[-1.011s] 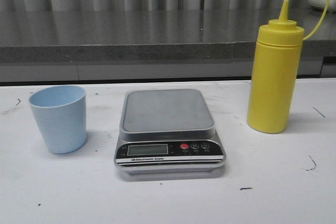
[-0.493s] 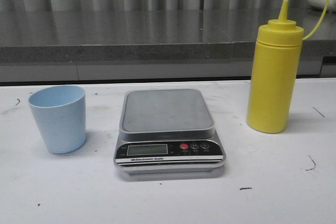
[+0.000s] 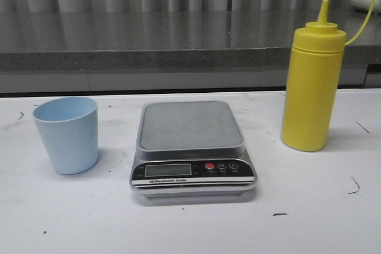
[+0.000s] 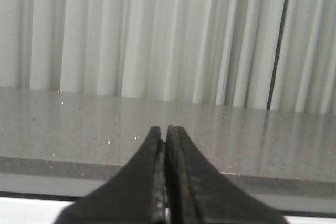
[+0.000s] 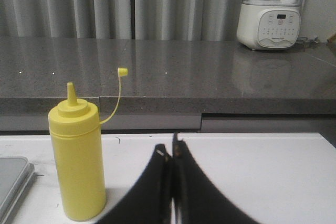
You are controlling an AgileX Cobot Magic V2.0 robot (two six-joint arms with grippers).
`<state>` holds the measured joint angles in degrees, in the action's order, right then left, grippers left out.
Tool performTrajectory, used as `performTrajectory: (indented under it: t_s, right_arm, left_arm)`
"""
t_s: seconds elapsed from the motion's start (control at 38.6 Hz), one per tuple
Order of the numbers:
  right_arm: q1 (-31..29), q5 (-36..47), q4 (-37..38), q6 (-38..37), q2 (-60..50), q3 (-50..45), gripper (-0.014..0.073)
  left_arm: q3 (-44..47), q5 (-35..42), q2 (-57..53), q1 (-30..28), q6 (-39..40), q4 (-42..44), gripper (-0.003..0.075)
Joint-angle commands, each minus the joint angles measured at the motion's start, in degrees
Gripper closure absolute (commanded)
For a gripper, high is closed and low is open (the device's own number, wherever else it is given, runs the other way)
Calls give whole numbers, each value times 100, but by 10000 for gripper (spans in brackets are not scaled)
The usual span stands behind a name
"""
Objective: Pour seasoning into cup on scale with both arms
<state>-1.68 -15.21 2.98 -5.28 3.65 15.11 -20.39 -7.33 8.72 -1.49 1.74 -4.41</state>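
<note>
Grippers, two, neither visible in the front view. Left gripper [image 4: 166,129]: fingers pressed together, nothing between them, held level and facing a grey counter [image 4: 157,129] with pale curtain [image 4: 157,35] behind; none of the task's things show in its view. Right gripper [image 5: 169,153]: fingers likewise closed on nothing, held level over the white table [image 5: 252,171], the seasoning bottle [image 5: 77,166] near it and apart from it.

Scale [image 3: 191,150], one: centre of the table, nearest the camera, platform bare, display unreadable, lettering on the panel reading "Electronic Scale". In the right wrist view only a corner [image 5: 13,182] shows, cut off by the frame.

Cup [image 3: 66,135], one: upright, on the table left of the scale, not touching it; contents cannot be told.

Seasoning bottle, one: upright, right of the scale, well apart from the cup. Cap [image 5: 122,71] off the nozzle, hanging on its thin strap.

Appliance [image 5: 270,17], one: white, on the far counter, its top cut off.
</note>
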Motion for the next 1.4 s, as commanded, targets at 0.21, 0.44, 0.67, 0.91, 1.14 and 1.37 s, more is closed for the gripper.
performTrajectory:
  t_s: [0.21, 0.44, 0.67, 0.91, 1.14, 1.37]
  right_arm:
    - [-28, -308, 48, 37, 2003, 1714, 650]
    - [-28, -195, 48, 37, 2017, 1714, -38]
    - [-28, -137, 48, 37, 2017, 1714, -48]
    - [-28, -109, 48, 37, 2017, 1714, -48]
    - [-28, -139, 48, 37, 2017, 1714, -48]
    - [-28, -151, 48, 37, 2017, 1714, -48]
  left_arm:
    - [-999, -170, 1644, -6, 17, 15, 739]
    - [-999, -251, 1657, -6, 17, 15, 146]
    - [-1026, -71, 1909, 72, 8, -3, 80]
    - [-2230, -706, 4082, 1526, -630, -3, 82]
    - [-4212, -2902, 6731, 2783, -725, 87, 82]
    - [-4957, -3683, 8550, 2942, -725, 474, 82]
